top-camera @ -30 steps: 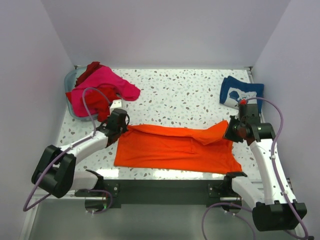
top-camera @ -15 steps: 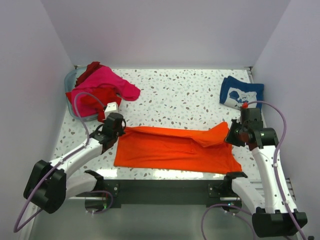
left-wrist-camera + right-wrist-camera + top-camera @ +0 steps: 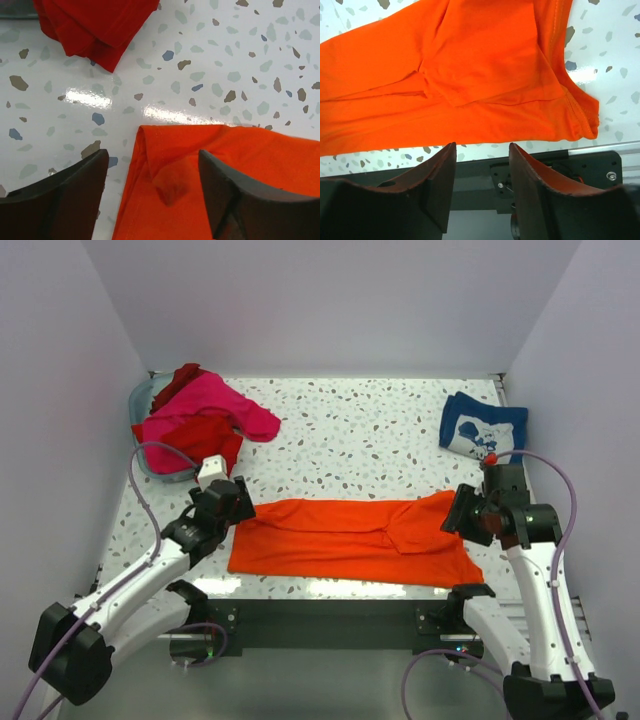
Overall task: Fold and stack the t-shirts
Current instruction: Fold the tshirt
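Speckled table (image 3: pixel 380 430): left claw (image 3: pixel 151 161) and right claw (image 3: pixel 482 148) have released the orange t-shirt (image 3: pixel 340 545).

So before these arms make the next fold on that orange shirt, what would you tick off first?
1. Bright orange cloth t-shirt folded into a flat strip: ok, though puckered at its left corner.
2. Left end effector open: ok; the orange corner lies below it, unpinched.
3. Right end effector open and empty: ok.
4. Orange shirt wholly on the speckled white table: ok, but its near hem lies close to the edge.
5. Folded navy blue t-shirt with white print, far right, bare on top for stacking: ok.
6. Heap of hot pink and red t-shirts folded: not ok.
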